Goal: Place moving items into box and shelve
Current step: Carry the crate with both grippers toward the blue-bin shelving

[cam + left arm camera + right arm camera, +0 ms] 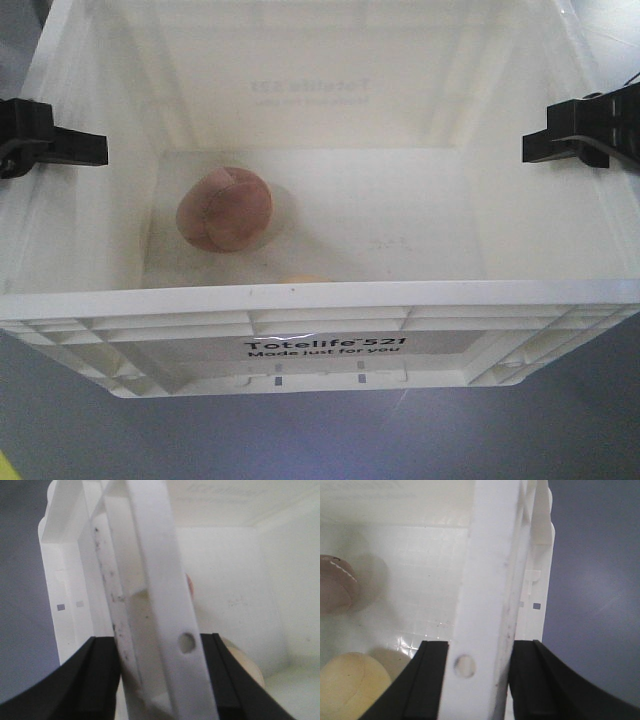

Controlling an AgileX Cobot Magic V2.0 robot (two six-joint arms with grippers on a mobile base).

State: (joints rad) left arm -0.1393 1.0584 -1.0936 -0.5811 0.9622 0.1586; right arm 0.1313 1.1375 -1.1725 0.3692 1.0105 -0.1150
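The white tote [330,300] with black "Totelife 521" print fills the front view. A dusty pink stitched ball [224,208] lies on its floor at the left. The yellow-orange ball [302,279] peeks just above the near rim. My left gripper [85,148] is shut on the tote's left rim [165,630], and my right gripper [540,145] is shut on the right rim [480,645]. The right wrist view shows the pink ball [335,582] and the yellow ball [350,685] inside. The left wrist view shows a sliver of the yellow ball [245,662].
A grey floor [320,440] lies below the tote. It also shows beside the tote in the left wrist view [20,580] and in the right wrist view [600,580].
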